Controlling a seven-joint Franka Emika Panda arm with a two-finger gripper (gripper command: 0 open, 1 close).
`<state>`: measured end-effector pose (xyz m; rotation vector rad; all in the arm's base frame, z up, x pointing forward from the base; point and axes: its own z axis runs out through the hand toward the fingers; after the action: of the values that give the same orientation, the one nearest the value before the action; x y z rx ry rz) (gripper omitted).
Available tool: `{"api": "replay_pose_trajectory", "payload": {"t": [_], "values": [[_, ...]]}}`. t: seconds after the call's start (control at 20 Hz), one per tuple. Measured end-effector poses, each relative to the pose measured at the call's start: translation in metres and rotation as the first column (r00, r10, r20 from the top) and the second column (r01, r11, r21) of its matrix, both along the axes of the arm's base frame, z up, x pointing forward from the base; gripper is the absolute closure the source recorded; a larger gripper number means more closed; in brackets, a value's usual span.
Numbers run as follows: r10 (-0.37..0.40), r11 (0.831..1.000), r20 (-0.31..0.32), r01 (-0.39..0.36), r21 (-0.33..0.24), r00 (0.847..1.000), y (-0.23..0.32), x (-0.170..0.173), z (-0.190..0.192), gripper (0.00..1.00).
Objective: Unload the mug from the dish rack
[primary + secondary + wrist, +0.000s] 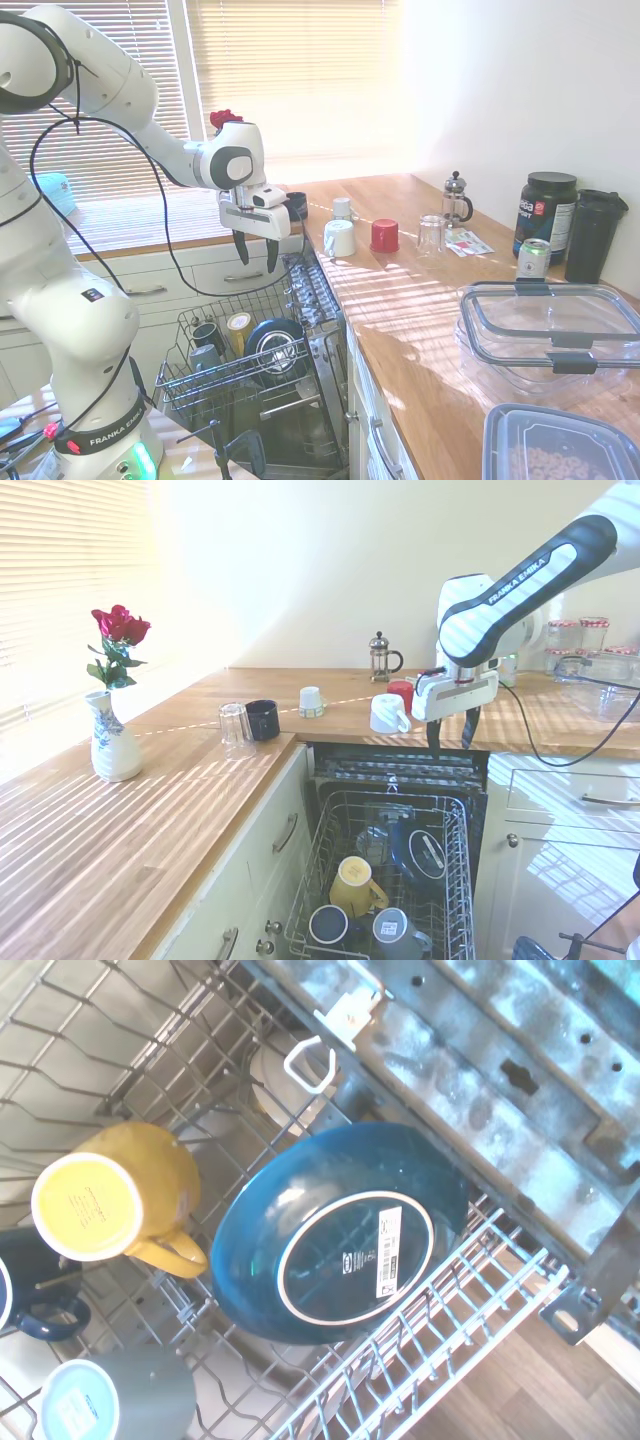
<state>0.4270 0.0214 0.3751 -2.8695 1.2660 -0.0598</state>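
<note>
A: While the white arm hangs over the open dishwasher, the claw points straight down, its two dark fingers parted with nothing between them. It sits well above the silver-grey wire dish rack, up near the level of the wooden desk.

B: Where's the target?

A: The small dull-grey cylindrical mug stands mouth down in the rack's front corner, the one farthest from the dishwasher cavity. The wrist view catches its grey wall and pale base at the frame edge.

B: Neighbours?

A: A dark navy mug just beside it in the same front row. A yellow mug, inverted with its handle out to the side, sits one row back. A dark blue bowl with a white ring on its base leans on edge next to the yellow mug, label on its underside.

B: Claw relative to the grey mug?

A: Well apart. The wrist view centres on the bowl, not the mug.

B: Desk items?

A: A white mug and a red cup, both upside down, a clear glass, a glossy black mug, and a French press at the back.
</note>
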Motion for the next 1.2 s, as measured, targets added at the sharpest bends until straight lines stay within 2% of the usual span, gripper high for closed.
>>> {"api": "replay_pose_trajectory", "payload": {"t": [0.15, 0.25, 0.45, 0.6, 0.9, 1.2], "values": [[0.015, 1.000, -0.007, -0.015, 0.000, 1.000, 0.001, 0.000, -0.003, 0.00], [0.037, 0.999, -0.026, -0.037, -0.001, 0.999, 0.008, -0.002, -0.019, 0.00], [0.117, 0.993, -0.075, -0.119, -0.021, 0.990, 0.035, -0.011, -0.075, 0.00], [0.183, 0.981, -0.101, -0.188, -0.046, 0.978, 0.061, -0.023, -0.116, 0.00], [0.307, 0.947, -0.155, -0.318, -0.051, 0.939, 0.101, -0.041, -0.174, 0.00], [0.412, 0.901, -0.222, -0.432, -0.046, 0.884, 0.158, -0.063, -0.226, 0.00]]}}
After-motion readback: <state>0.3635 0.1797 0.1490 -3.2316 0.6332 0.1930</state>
